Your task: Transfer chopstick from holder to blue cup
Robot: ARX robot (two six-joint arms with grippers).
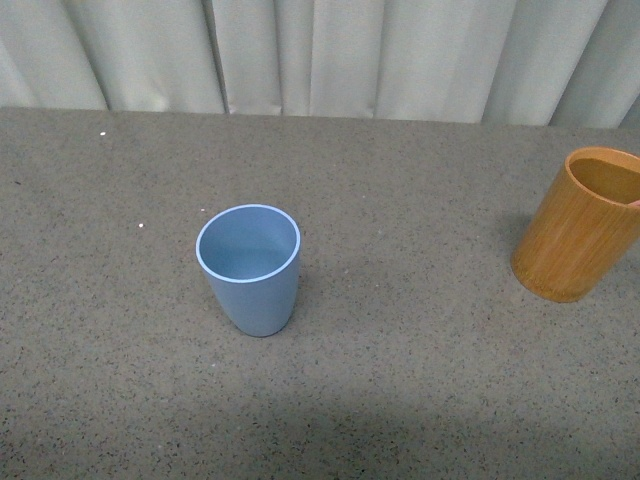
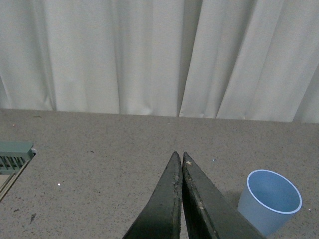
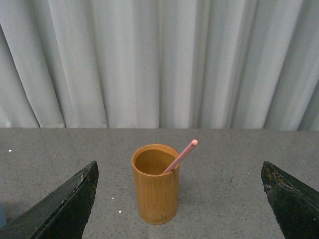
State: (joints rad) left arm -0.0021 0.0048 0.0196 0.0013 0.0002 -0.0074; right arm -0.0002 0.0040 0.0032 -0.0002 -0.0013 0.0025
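Note:
The blue cup [image 1: 249, 268] stands upright and empty in the middle of the table. It also shows in the left wrist view [image 2: 269, 200], beside my left gripper [image 2: 179, 157], which is shut and empty. The orange-brown holder [image 1: 582, 224] stands at the right edge of the front view. In the right wrist view the holder [image 3: 155, 184] holds one pink chopstick [image 3: 181, 156] leaning out over its rim. My right gripper [image 3: 179, 172] is wide open, short of the holder, its fingers [image 3: 65, 206] spread far to either side of it. Neither gripper shows in the front view.
The grey speckled table [image 1: 420, 380] ends at a white curtain [image 1: 320, 55] along its back. A pale green slotted object [image 2: 15, 157] lies at the table's edge in the left wrist view.

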